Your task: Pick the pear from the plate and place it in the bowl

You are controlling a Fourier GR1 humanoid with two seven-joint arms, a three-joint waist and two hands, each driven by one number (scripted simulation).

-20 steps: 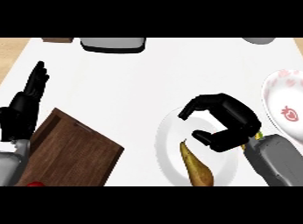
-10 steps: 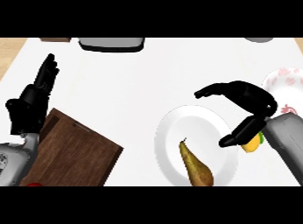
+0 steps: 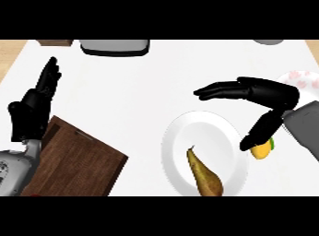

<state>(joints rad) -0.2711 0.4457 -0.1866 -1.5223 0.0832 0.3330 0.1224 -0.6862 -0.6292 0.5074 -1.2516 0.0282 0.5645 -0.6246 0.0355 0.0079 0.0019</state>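
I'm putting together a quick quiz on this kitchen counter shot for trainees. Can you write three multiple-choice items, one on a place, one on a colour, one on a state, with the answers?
1. Where does the pear lie?
A. on the white plate
B. on the wooden board
C. in the bowl

2. What colour is the board at the lower left?
A. white
B. dark brown
C. green

3. How is the right hand just now?
A. curled round the pear
B. open above the plate, holding nothing
C. flat on the board

Answers:
1. A: the pear rests on the plate's lower part, stem pointing up the view.
2. B: the board's top shows dark brown wood grain.
3. B: its fingers stretch out to the left over the counter, clear of the pear, while the left hand rests open at the left edge.
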